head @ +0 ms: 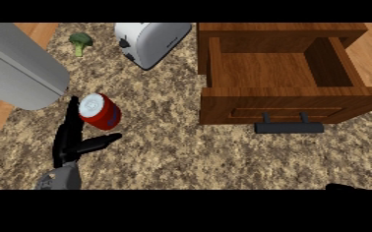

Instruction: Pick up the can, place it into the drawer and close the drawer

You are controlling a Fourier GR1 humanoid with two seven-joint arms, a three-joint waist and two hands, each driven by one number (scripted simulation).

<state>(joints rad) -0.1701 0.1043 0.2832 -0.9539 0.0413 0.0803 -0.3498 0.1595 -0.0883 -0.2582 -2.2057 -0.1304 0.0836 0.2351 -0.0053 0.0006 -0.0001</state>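
**Left hand at the can, drawer standing open**

The can (100,111), red with a blue patch and a pale top, stands on the speckled counter (181,152) at the left of the scene, tilted slightly. The left hand (73,137) comes up from the near edge on its grey forearm (62,178). Its straight fingers lie along the can's left side, touching or just beside it, while the thumb sticks out to the right, just near of the can's base. The fingers are extended, not wrapped round the can, so nothing is grasped.

To the right stands the wooden drawer (280,69), pulled out toward the near side, its inside bare wood. A dark handle (288,127) projects from its front panel. The can is well apart from the drawer, outside it.

At the far side, between can and drawer, sits a white toaster (149,42). A small broccoli floret (80,43) lies left of it. A large grey object (25,71) fills the far left.

Only a dark sliver of the right hand (345,187) shows at the near right edge; I cannot tell how its fingers stand.
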